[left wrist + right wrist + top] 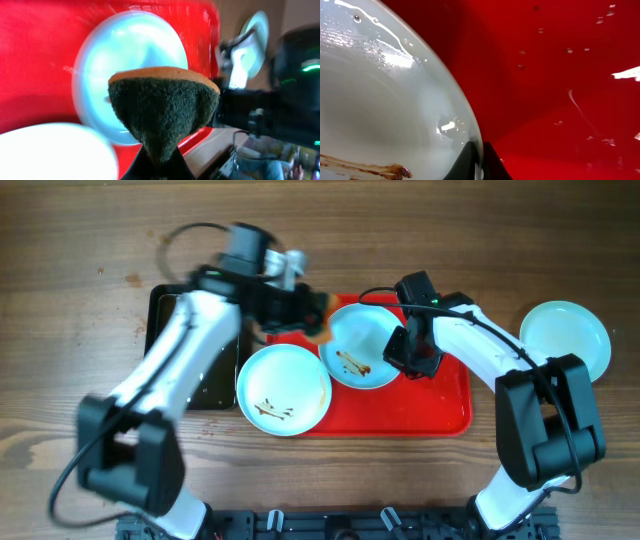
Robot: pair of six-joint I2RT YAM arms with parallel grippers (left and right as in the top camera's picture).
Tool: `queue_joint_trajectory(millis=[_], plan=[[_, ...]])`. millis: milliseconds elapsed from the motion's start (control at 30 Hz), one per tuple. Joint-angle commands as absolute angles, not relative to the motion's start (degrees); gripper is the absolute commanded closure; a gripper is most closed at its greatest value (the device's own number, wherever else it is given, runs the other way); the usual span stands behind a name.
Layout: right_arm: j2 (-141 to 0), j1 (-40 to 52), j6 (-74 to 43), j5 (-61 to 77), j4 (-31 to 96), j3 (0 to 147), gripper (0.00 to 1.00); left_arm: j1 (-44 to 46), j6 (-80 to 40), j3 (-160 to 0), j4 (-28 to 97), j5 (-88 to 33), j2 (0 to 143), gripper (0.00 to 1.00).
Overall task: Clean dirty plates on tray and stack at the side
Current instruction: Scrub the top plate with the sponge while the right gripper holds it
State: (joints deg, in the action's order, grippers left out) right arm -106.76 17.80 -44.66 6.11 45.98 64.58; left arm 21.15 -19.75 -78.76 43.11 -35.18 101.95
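Observation:
The red tray [445, 405] holds two dirty plates with brown sauce smears. One plate [362, 345] sits at the tray's middle, the other plate [283, 388] overhangs its left edge. A third plate [565, 340], with no smears, lies on the table at the right. My right gripper [401, 352] is shut on the right rim of the middle plate [380, 110]. My left gripper [310, 315] is shut on a sponge [162, 107], dark green with an orange back, held well above the tray at the middle plate's upper left edge [127, 65].
A black rectangular pan [205, 385] lies left of the tray, partly under my left arm. The wooden table [80, 290] surrounds everything. The tray's bare right half [560, 75] has water droplets.

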Motion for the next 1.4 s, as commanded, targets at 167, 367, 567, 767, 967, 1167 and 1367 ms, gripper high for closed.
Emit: queue_joint_trajectory(millis=[167,367,567,767,967,1167,1367], plan=[[-111.11,18.39,-43.42,8.58,45.23,61.36,0.95,31.33,-27.92,-78.98,35.35,-33.82,118.91,0.96],[-111.11,18.39,-43.35,9.58,45.19,61.36,0.96,34.41,-27.66,-78.98,30.65,-34.46,124.22,0.96],[-111.11,18.39,-43.24,10.63,45.41,61.36,0.96,36.77,-27.11,-78.98,34.41,-19.25,125.54,0.96],[-111.11,18.39,-43.27,10.63,45.65,61.36,0.96,33.54,-25.96,-78.98,43.35,6.28,125.54,0.96],[-111.11,18.39,-43.33,10.63,45.69,61.36,0.95,32.88,-26.0,-78.98,41.58,10.2,125.54,0.96],[-111.11,18.39,-43.44,10.63,45.8,61.36,0.96,32.88,-32.27,-79.0,32.05,-0.73,125.54,0.96],[-111.11,18.39,-43.03,10.61,46.59,61.36,0.95,33.01,-38.22,-79.0,20.16,-17.28,125.54,0.96]])
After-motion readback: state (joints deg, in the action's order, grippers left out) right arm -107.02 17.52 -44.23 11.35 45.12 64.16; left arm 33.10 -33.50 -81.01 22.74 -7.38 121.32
